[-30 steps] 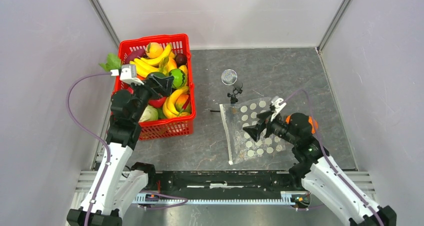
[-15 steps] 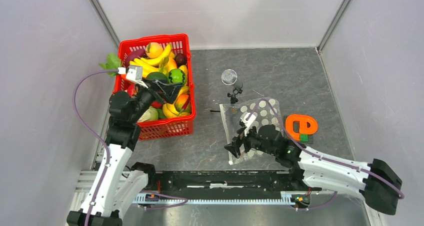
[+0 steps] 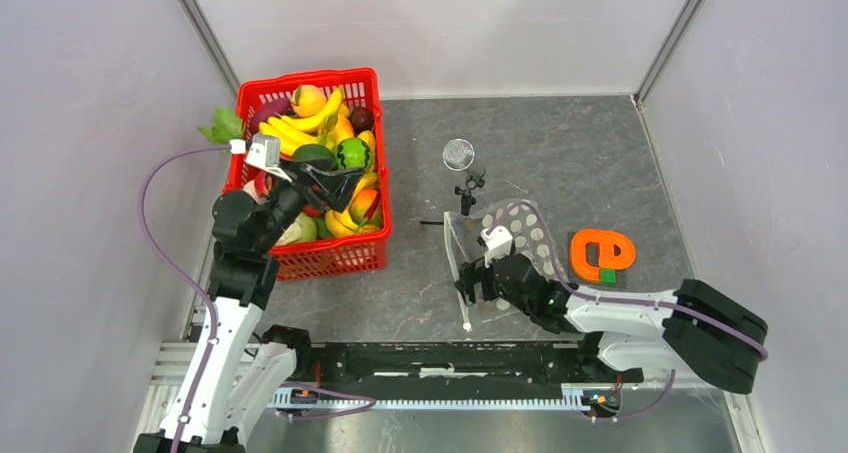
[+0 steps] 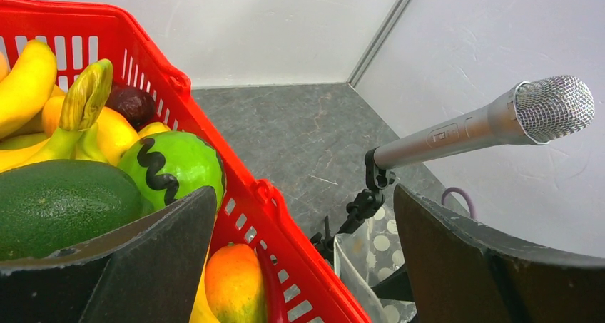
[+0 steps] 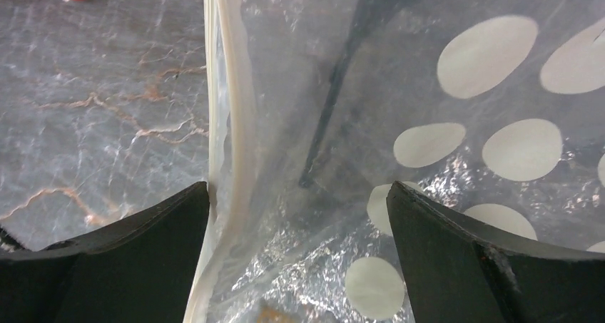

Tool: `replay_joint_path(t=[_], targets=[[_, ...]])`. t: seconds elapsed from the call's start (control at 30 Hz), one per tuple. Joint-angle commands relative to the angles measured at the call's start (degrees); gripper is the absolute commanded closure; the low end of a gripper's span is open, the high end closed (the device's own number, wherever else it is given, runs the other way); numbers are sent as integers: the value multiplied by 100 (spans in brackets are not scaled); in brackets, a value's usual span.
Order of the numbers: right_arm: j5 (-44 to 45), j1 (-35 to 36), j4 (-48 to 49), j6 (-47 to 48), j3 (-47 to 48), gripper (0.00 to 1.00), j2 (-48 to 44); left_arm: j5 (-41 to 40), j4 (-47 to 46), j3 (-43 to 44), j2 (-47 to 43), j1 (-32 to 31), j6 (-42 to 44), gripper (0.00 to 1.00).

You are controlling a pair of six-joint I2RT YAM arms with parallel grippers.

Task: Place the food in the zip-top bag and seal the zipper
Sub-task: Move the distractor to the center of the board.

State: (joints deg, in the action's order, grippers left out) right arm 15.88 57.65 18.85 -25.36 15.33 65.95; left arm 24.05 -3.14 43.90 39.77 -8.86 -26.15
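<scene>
The bag [image 3: 525, 235] lies toward the bench's near edge, right of middle, with its zipper [image 5: 230, 109] turned to the basket [image 3: 310, 77] of food [image 3: 300, 128] by the left edge. The zipper is straddled by the right gripper [image 5: 298, 195], jaws apart; only the upper lip should be pinched. The left gripper [image 4: 303, 195] is held spread and empty over the food

**Far left:** red lattice basket [image 3: 330, 258] holding yellow bananas [image 3: 290, 131], a light green piece [image 4: 171, 167] with a black zigzag stripe, a dark green piece [image 4: 57, 205], an orange-yellow piece [image 4: 232, 284] and a dark maroon piece [image 4: 132, 103].

**Centre:** clear zip-top bag [image 3: 535, 241] printed with white round dots; zipper [image 5: 232, 123] off-white.

**Right:** orange object [image 3: 598, 248] bearing a green block [image 3: 607, 274].

**Table** [image 3: 570, 143]: grey with pale marble-like veins.
</scene>
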Motion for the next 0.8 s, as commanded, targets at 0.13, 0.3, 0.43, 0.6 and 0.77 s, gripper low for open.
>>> replay_joint_path(t=[0.13,0.3,0.43,0.6,0.77], targets=[[-209,-697,1322,77,265,2,689,-72,-138,-99,-132,-10,-32,0],[-516,-1065,1774,42,543,1,1279,-181,-114,-160,-225,-10,-17,0],[224,-1150,1730,-245,974,8,1844,-217,-126,-205,-233,-10,-47,0],[596,-1227,2496,-321,1235,10,2502,-252,-119,-224,-275,-10,-61,0],[912,-1524,2887,-561,1559,12,3103,-261,-128,-256,-320,-10,-137,0]])
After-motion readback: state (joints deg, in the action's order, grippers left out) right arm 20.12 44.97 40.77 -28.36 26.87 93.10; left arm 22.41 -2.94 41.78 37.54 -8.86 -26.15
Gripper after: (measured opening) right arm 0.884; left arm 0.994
